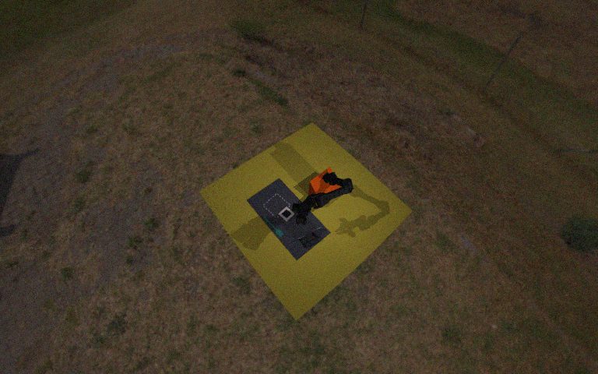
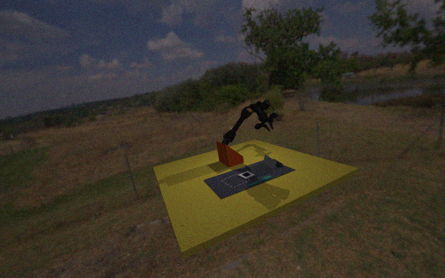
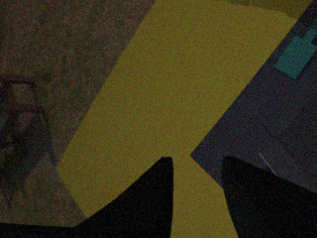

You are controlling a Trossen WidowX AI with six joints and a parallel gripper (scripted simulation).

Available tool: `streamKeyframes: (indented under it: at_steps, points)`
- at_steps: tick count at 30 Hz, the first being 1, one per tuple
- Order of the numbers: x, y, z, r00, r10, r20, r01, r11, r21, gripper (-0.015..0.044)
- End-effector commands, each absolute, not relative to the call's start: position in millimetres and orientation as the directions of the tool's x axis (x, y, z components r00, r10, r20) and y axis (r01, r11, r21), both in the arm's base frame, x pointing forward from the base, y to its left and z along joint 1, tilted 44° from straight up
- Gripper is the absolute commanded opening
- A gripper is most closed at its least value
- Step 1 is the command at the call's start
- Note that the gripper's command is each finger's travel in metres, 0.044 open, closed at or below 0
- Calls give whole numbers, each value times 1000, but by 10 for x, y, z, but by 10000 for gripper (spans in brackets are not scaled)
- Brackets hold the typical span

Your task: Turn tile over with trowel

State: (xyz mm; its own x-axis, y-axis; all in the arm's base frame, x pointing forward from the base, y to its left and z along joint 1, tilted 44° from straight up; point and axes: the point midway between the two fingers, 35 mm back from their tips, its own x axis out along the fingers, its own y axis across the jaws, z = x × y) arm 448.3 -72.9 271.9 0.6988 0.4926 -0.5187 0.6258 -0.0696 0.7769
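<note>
The tile (image 1: 286,213) (image 2: 245,174), dark with a white square mark facing up, lies on the dark grey mat (image 1: 263,200) (image 2: 223,189) (image 3: 264,126), at the edge of the dashed outline (image 1: 269,199) (image 2: 229,178). The small teal trowel (image 1: 274,227) (image 2: 261,179) (image 3: 297,56) lies along the mat's edge, untouched. My gripper (image 1: 300,216) (image 2: 267,125) (image 3: 196,167) hangs high above the mat, pointing down. Its fingers stand a little apart with nothing between them; only yellow table and a corner of the mat show in the gap.
The mat lies on a yellow table (image 1: 308,273) (image 2: 203,212) (image 3: 172,93) on a grass field. An orange wedge (image 1: 319,182) (image 2: 228,155) stands at the arm's base. A small dark object (image 1: 310,241) (image 2: 278,164) sits at one end of the mat.
</note>
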Motion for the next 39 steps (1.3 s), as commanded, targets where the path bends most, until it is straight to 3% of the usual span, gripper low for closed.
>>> streamKeyframes:
  at_steps: [1,16,28,39]
  points:
    - [4623,-500,2493,622,541,-566,728,-134,673,100]
    - [4832,279,1917,372,647,-666,928,-241,283,100]
    - [4829,864,1515,152,686,-712,947,-307,-93,100]
    - [4821,891,1511,144,687,-712,946,-307,-105,100]
